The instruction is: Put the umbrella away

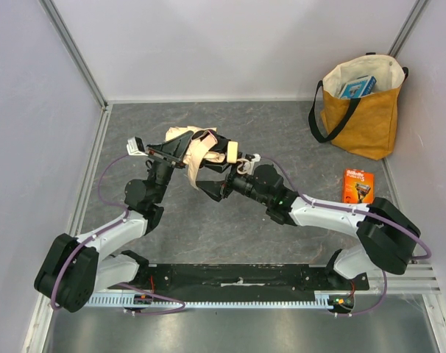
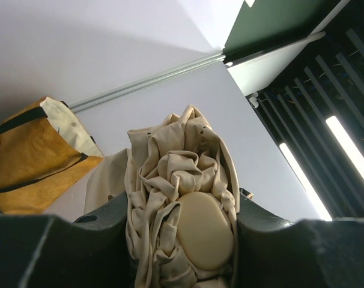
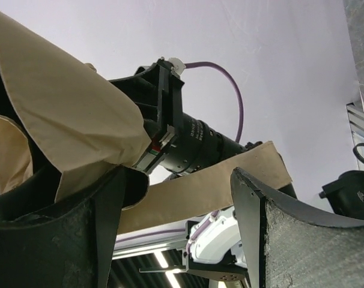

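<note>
The umbrella (image 1: pixel 196 147) is a crumpled cream bundle held above the grey table at centre-left. My left gripper (image 1: pixel 177 153) is shut on it. In the left wrist view its dark fingers press both sides of the folded fabric (image 2: pixel 164 174), and a smooth cream oval piece (image 2: pixel 205 231) sits between them. My right gripper (image 1: pixel 220 184) is just right of the bundle, jaws open. In the right wrist view a beige strap (image 3: pixel 206 187) of the umbrella crosses the gap between the right fingers (image 3: pixel 272 234). Umbrella fabric (image 3: pixel 68 120) drapes over the other finger.
The mustard-yellow tote bag (image 1: pixel 364 110) with black straps stands open at the back right, a blue box (image 1: pixel 357 87) inside it. An orange packet (image 1: pixel 358 186) lies on the table in front of it. Grey walls close in the left, back and right.
</note>
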